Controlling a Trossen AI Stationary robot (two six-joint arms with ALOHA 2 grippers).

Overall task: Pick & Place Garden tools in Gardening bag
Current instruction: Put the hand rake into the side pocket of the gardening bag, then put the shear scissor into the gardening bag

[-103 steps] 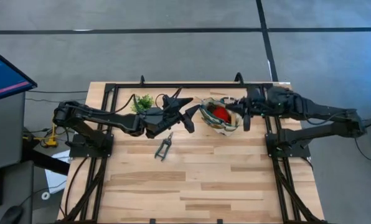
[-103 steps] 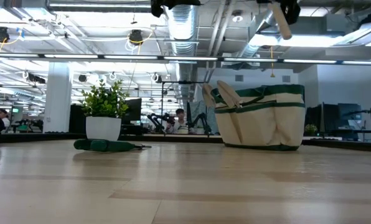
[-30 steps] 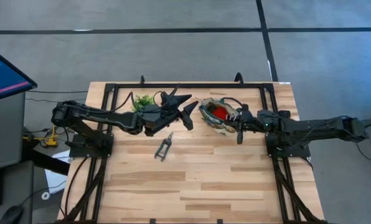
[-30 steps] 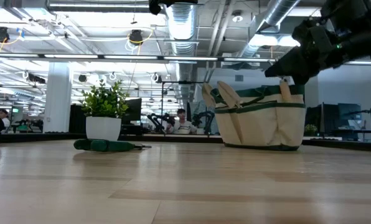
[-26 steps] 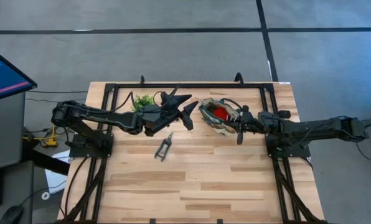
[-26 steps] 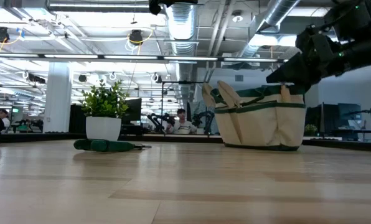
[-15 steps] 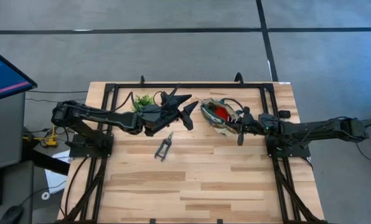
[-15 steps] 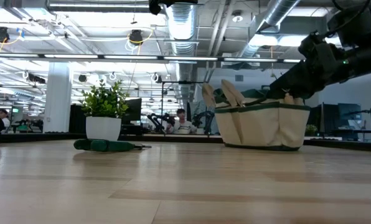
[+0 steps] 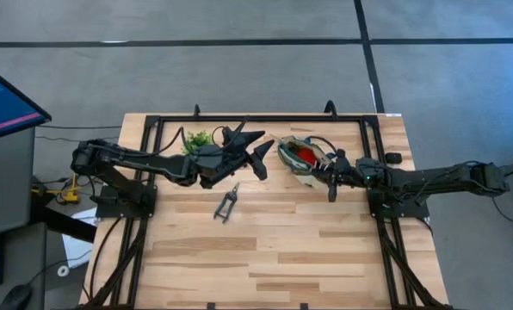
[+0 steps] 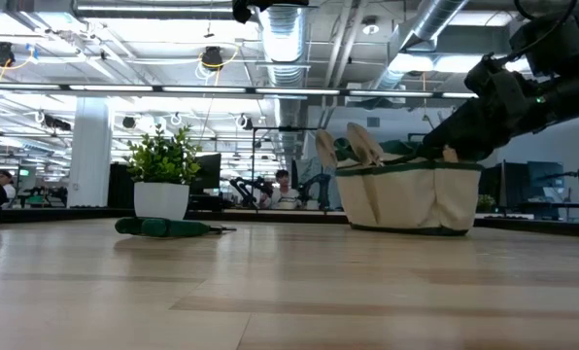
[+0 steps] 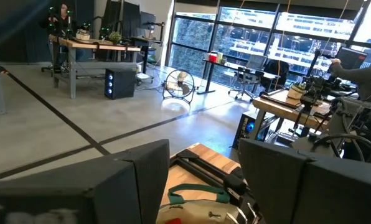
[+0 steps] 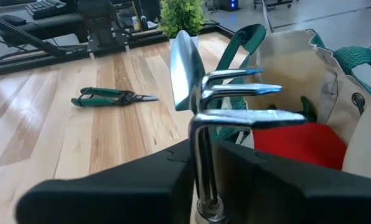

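Right tool [image 12: 201, 186] has just begun to open around the metal shank of a hand rake [image 12: 235, 99]; the tines bend over and point toward the gardening bag [image 12: 297, 93], with the shank running along the tool's own line. A trowel blade [image 12: 180, 68] stands just behind the tines. In the high view the right tool [image 9: 330, 176] sits at the right-hand edge of the gardening bag [image 9: 301, 164], which lies on the bench [image 9: 282, 250] toward the far edge. Inside the bag a red piece [image 9: 304, 155] shows. In the low view two wooden handles [image 10: 362, 144] stick up, tilted, from the bag [image 10: 406, 194].

Bag: cream fabric, dark green trim and handles, mouth open.

Pruning shears [image 9: 227, 202] lie flat on the bench, well apart from the bag, long axis diagonal, dark handles spread toward the front. The right wrist view shows green handles and the blade tip pointing toward the bag [image 12: 108, 96].

Change versus 3.4 s ago: the right arm has dropped from above the bag to its rim, and the rake handle, then high overhead in the low view, is now down at the bag. Shears have not moved.

Left tool [image 9: 256, 153] hovers between the potted plant [image 9: 196, 139] and the bag, fingers [image 11: 136, 180] spread wide, holding nothing.
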